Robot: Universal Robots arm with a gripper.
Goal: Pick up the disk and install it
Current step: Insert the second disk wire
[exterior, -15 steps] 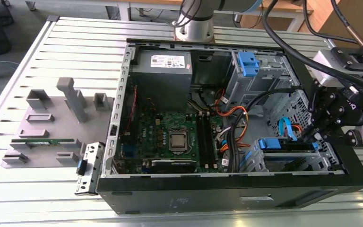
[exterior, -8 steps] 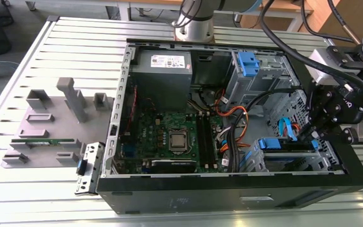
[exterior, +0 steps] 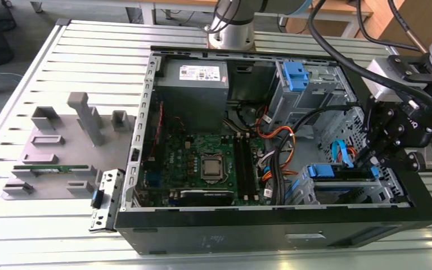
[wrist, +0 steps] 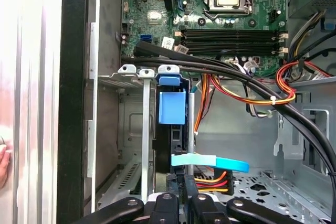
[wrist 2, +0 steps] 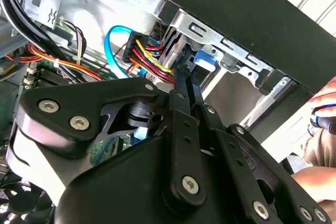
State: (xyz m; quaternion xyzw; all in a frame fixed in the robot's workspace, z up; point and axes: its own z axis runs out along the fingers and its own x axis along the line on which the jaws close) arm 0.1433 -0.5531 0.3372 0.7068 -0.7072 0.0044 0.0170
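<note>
The black linkage gripper hovers at the open black computer case's three-o'clock side; its fingers are shut. The silver, blue-railed disk sits edge-on in the metal drive bay. Likely risk: bundled cables snagging the arm.

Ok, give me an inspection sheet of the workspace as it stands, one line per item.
Surface: slatted metal table, grey fixture plate on it.
Job's things: disk seated edge-on in the drive cage of the open computer case, blue handle showing.
Clutter: nothing seen loose inside the case.
Grippers: gripper at the cage, just behind the disk; fingers shut.
Cables: red, yellow and black power wires and a blue flat cable close to the disk.
Surroundings: a person's hand beside the case.
</note>
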